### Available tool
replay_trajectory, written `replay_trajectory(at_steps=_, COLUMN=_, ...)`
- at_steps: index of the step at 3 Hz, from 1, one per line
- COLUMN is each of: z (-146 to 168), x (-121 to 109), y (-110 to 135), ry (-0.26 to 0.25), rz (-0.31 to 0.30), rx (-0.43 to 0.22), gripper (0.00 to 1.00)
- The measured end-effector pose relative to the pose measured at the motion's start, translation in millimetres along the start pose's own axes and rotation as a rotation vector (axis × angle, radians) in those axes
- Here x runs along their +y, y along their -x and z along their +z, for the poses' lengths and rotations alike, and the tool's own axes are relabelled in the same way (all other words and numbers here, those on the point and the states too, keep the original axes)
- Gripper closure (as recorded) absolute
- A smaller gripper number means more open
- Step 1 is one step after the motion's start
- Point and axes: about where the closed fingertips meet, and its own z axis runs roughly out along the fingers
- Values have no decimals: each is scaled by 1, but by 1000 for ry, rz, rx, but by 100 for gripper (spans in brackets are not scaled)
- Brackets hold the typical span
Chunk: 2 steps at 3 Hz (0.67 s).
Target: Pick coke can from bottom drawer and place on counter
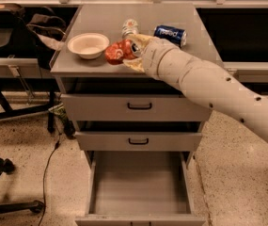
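My gripper (130, 51) is shut on the coke can (118, 52), a red-orange can with a silver end, held tilted on its side just above the counter (100, 22) near its front edge. My beige arm reaches in from the right and hides part of the counter. The bottom drawer (140, 182) stands pulled open below, and its grey floor is bare.
A white bowl (88, 44) sits on the counter left of the can. A silver-white can (130, 27) lies on its side behind the gripper. A blue Pepsi can (170, 34) lies at the back right. The two upper drawers (136, 108) are closed. Chairs and cables are on the floor at left.
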Motion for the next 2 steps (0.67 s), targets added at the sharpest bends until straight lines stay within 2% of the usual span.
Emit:
replay_trajectory(at_steps=1, z=8, x=-12, y=-15, ry=-34, rz=-2, rx=25, gripper=100)
replay_trajectory(at_steps=2, z=18, x=-36, y=-36, ry=-75, rz=-24, rx=63, gripper=100)
